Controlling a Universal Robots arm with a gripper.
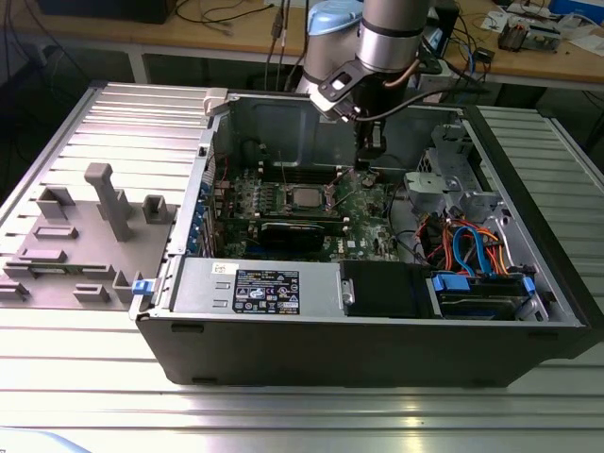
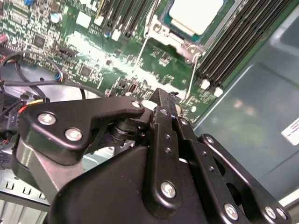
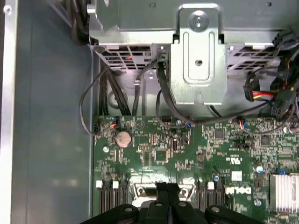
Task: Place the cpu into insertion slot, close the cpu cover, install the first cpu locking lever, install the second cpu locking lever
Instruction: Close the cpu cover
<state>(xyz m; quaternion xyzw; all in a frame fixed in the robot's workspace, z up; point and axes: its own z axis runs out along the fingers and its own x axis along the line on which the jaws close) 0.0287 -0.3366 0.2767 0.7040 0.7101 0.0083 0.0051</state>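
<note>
Exterior view: inside the open computer case (image 1: 283,349), over the green circuit board (image 1: 373,203), the gripper (image 1: 366,166) hangs with fingers pressed together, gripping nothing, just to the exterior view's right of the cpu (image 1: 304,198), which lies seated in the insertion slot (image 1: 325,201).

gripper (image 2: 168,105) over green board (image 2: 107,56), cpu (image 2: 194,14) seated
fingers (image 2: 161,121) pressed together, tip pointing at the board. From the tip, cpu sits at 1 o'clock, silver top showing through the cpu cover (image 2: 183,44) frame lying flat around it. Two thin wire levers (image 2: 140,51) run from the frame's corners toward the gripper. Black memory slots (image 2: 233,44) at the cpu's 9 and 4 o'clock.
</note>
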